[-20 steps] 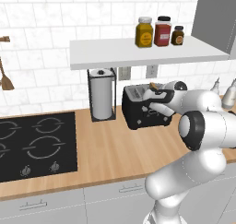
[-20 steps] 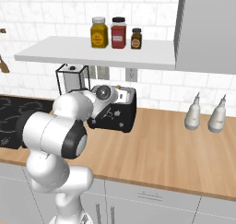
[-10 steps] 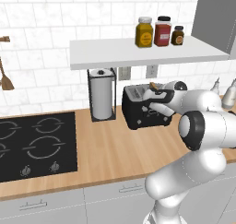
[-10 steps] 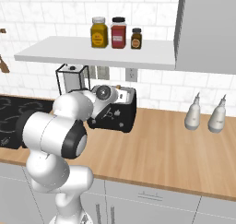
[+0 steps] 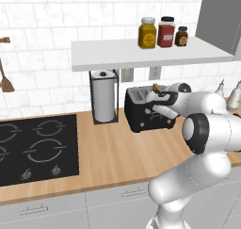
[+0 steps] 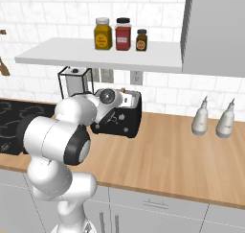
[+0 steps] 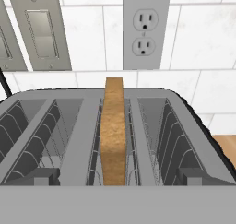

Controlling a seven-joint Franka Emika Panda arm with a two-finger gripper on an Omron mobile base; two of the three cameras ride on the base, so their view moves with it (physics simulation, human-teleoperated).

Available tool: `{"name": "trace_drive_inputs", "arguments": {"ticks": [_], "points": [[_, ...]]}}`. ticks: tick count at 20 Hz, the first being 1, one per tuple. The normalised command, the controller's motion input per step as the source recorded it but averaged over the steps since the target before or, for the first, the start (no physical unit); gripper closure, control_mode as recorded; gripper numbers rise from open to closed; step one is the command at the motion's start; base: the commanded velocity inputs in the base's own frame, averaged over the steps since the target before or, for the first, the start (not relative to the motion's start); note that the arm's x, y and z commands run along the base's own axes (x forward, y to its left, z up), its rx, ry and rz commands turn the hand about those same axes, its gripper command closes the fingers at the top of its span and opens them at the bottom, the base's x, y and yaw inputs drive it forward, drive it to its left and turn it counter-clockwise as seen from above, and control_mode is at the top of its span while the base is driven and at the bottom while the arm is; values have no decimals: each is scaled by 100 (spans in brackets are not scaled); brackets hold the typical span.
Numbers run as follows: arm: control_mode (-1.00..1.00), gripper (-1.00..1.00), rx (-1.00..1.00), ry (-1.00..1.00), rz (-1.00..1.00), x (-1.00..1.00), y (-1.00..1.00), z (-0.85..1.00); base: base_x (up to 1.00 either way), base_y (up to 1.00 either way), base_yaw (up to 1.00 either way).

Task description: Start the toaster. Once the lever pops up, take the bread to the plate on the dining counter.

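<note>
Above the toaster, hovering with gripper spread fully wide and empty. Bread standing on edge in a middle slot, crust poking above the top. Risk: closing askew, pinching the slot wires (thin, close beside) instead of crust.

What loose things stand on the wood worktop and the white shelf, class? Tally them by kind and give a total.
Black boxy toaster: 1
Tan bread slice in the toaster: 1
White paper-towel roll in its black stand: 1
Pale squeeze bottles on the worktop: 2
Jars on the shelf, yellow, red, small brown: 3
Total: 8
</note>
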Motion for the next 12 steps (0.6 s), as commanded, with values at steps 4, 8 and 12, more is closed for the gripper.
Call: {"name": "trace_drive_inputs", "arguments": {"ticks": [4, 8, 12], "points": [[-100, -100, 0, 0, 0, 0, 0, 0, 0, 0, 0], [-100, -100, 0, 0, 0, 0, 0, 0, 0, 0, 0], [-100, -100, 0, 0, 0, 0, 0, 0, 0, 0, 0]]}}
